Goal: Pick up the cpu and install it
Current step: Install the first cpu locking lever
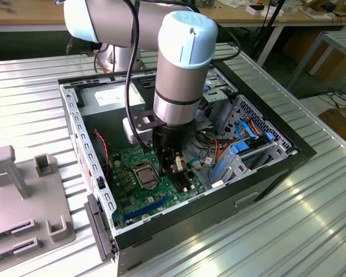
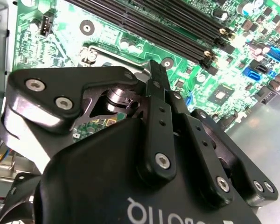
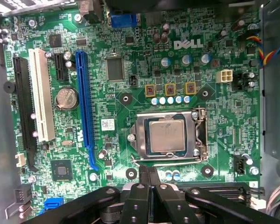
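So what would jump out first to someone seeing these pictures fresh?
The robot arm reaching down into the open computer case on the metal table. Beneath it lies the green motherboard, with the cpu sitting in its metal socket frame, the gripper shut just beside the frame.

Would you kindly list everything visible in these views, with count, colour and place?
cpu: one, dull grey, seated in the socket on the motherboard.
socket frame: one, shiny metal, around the cpu.
motherboard: one, green, on the floor of the computer case.
expansion slots: several, blue, white and black, side by side on the motherboard.
coin battery: one, silver, between the white and blue slots.
computer case: one, black, open, on the metal table.
grey fixture: one, at the exterior view's left.
tool: one, black, fingers together, empty, just beside the socket.
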You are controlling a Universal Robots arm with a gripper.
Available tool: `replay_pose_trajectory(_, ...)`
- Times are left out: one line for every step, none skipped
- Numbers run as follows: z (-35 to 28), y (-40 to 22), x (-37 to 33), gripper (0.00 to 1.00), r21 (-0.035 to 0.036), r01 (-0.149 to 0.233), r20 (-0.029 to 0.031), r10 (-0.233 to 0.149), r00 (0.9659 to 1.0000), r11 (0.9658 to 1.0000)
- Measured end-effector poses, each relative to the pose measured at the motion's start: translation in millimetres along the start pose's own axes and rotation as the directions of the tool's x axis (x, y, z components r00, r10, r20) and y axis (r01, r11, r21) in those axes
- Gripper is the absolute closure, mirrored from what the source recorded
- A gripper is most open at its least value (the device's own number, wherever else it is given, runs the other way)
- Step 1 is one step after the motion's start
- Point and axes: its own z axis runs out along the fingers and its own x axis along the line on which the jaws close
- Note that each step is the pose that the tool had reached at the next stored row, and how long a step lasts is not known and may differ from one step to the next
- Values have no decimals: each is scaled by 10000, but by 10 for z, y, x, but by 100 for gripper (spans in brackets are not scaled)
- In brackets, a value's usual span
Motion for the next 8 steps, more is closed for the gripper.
replay_pose_trajectory(-5, 4, -2, 89, 0, 0, -1, 0, 10000, 10000)
replay_pose_trajectory(-15, 6, -5, 89, 0, 1, -1, -1, 10000, 10000)
replay_pose_trajectory(-23, 8, -7, 89, 0, 1, 0, -1, 10000, 10000)
replay_pose_trajectory(-31, 11, -8, 89, 1, 1, 1, -1, 10000, 10000)
replay_pose_trajectory(-45, 17, -9, 89, 0, 1, 0, -1, 10000, 10000)
replay_pose_trajectory(-49, 21, -10, 89, 1, 0, 2, 0, 10000, 10000)
replay_pose_trajectory(-52, 32, -11, 89, 1, 1, 8, -1, 10000, 10000)
replay_pose_trajectory(-52, 33, -10, 89, 0, 1, 16, -1, 10000, 10000)
